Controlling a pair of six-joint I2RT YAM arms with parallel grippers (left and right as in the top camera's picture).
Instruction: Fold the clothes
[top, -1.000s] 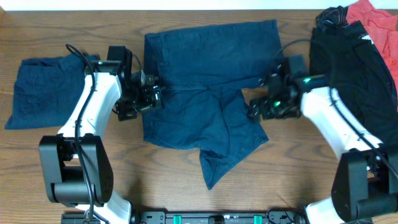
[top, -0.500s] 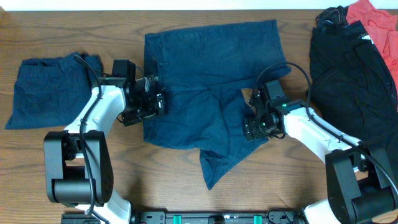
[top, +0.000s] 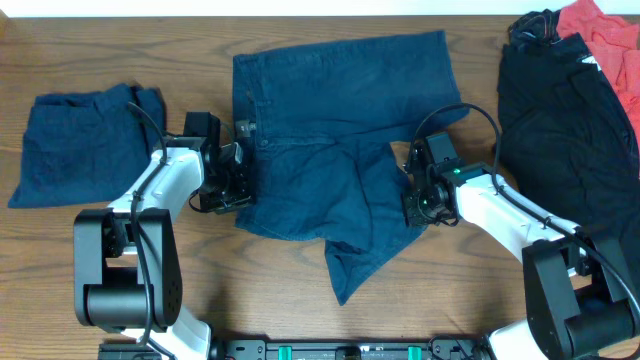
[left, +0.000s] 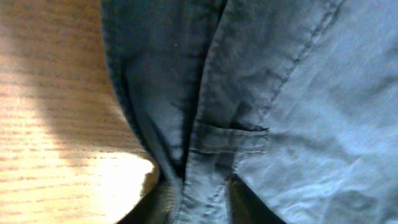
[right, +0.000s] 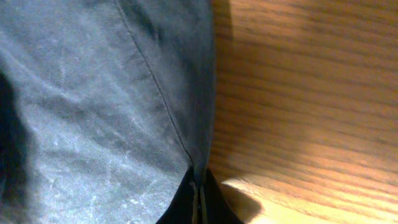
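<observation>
Dark navy shorts (top: 340, 100) lie spread mid-table, with the lower leg (top: 365, 225) bunched toward the front. My left gripper (top: 234, 186) sits at the shorts' left edge, closing on the cloth. In the left wrist view its fingertips (left: 154, 206) straddle a seamed strip by a belt loop (left: 230, 140). At the right edge of the leg, my right gripper (top: 414, 208) is shut on the hem. In the right wrist view its fingers (right: 214, 208) are pressed together on that hem (right: 200, 155). A second navy garment (top: 80, 145) lies folded at the far left.
A black garment (top: 565, 115) covers the right end of the table, with red cloth (top: 605, 30) behind it in the corner. Bare wood (top: 250, 290) runs along the front edge and between the two navy pieces.
The right gripper has gone from open to shut on the shorts' edge, and the left is still closing. The left one slid slightly toward the front-left. The right arm came in and lower onto the leg's hem.
</observation>
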